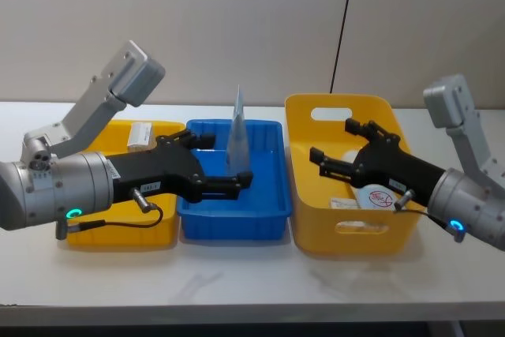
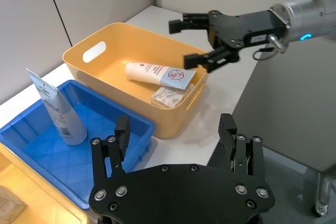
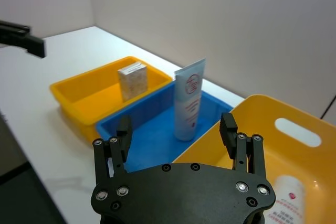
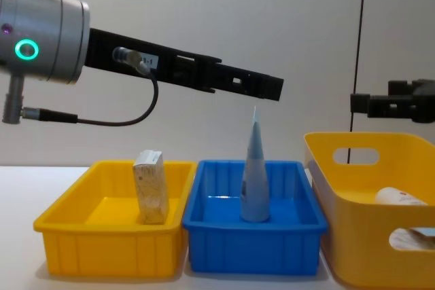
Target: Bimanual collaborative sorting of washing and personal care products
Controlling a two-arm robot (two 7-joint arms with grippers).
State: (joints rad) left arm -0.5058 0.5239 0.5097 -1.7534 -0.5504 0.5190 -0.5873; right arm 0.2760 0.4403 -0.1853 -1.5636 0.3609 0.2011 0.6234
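The left gripper (image 1: 225,162) hangs with its jaws apart and empty above the blue bin (image 1: 268,219), where a pale blue tube (image 4: 255,168) stands cap-down near the centre. The right gripper (image 1: 335,147), also spread wide and holding nothing, hovers over the tall yellow bin (image 1: 304,171) at the blue bin's 3 o'clock, which holds a white tube (image 2: 155,73) lying flat and a small white pack (image 2: 169,97) just beside it. At 9 o'clock, the low yellow bin (image 4: 102,249) holds a tan speckled pack (image 4: 151,187) standing upright

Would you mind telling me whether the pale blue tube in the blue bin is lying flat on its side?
No, the pale blue tube stands upright on its cap in the blue bin, tapering to its crimped end at the top.
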